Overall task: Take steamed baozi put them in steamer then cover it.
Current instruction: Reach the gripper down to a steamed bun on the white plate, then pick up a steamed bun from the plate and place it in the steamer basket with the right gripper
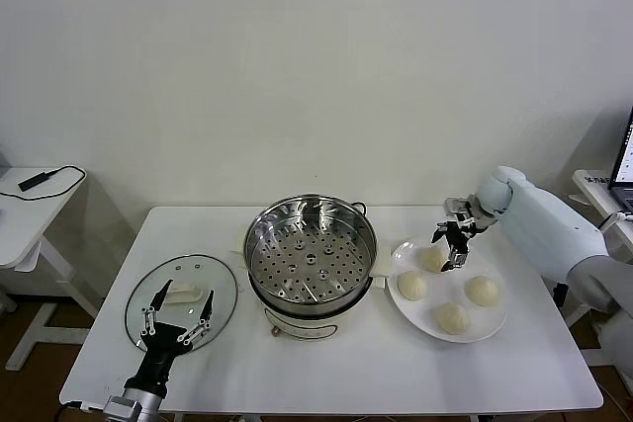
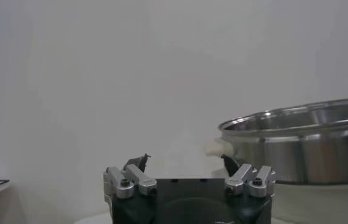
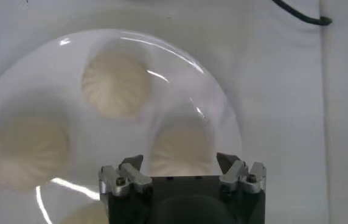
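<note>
Right gripper (image 1: 454, 241), fingers spread, above rear bun (image 1: 431, 258): descend centred, close gently (soft dough). Left gripper (image 1: 178, 315) spread, idle.

Head view high over table (image 1: 346, 373), wrist views close, left one showing steamer (image 1: 311, 249)

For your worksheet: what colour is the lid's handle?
White; the cover's handle shows best in the head view.

right gripper (image 1: 454, 247) points down, jaws spread (arm extended); left gripper (image 1: 178, 315) raised, jaws spread too.
</note>
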Motion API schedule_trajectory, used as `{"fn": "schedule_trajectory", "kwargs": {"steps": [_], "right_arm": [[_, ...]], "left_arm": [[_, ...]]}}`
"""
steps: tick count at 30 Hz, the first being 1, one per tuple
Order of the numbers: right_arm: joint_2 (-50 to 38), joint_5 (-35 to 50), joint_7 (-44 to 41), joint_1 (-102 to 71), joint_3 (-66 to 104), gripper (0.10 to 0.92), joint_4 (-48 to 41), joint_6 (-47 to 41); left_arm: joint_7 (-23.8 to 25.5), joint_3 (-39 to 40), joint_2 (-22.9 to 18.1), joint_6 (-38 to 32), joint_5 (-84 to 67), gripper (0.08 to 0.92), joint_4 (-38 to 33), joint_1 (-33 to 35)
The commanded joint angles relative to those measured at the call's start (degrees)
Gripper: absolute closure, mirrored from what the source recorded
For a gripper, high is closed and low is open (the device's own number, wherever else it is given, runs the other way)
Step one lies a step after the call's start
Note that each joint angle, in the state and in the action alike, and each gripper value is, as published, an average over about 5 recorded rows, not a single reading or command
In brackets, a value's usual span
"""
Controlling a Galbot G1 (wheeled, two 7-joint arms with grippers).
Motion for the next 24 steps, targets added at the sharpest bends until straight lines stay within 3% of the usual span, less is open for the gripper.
{"fn": "schedule_trajectory", "kwargs": {"steps": [1, 13, 19, 24], "right_arm": [[1.85, -3.12, 0.28, 0.26, -0.52, 0.208, -1.76, 0.63], [0.38, -2.47, 0.04, 0.70, -0.95, 0.333, 0.86, 0.96], [-4.95, 1.99, -1.43, 7.39, -5.53, 0.340, 13.47, 1.84], [-7.16, 6.29, -3.64, 17.89, -11.06, 0.344, 23.25, 7.76]], "left_arm": [[-0.05, 0.11, -0.07, -0.07, 0.02, 0.177, 0.03, -0.06], [-0.10, -0.10, -0.09, -0.21, 0.02, 0.177, -0.13, -0.03], [-0.13, 0.01, 0.18, -0.16, 0.02, 0.177, -0.54, -0.20], [-0.16, 0.29, 0.27, -0.11, 0.01, 0.177, -0.94, -0.35]]}}
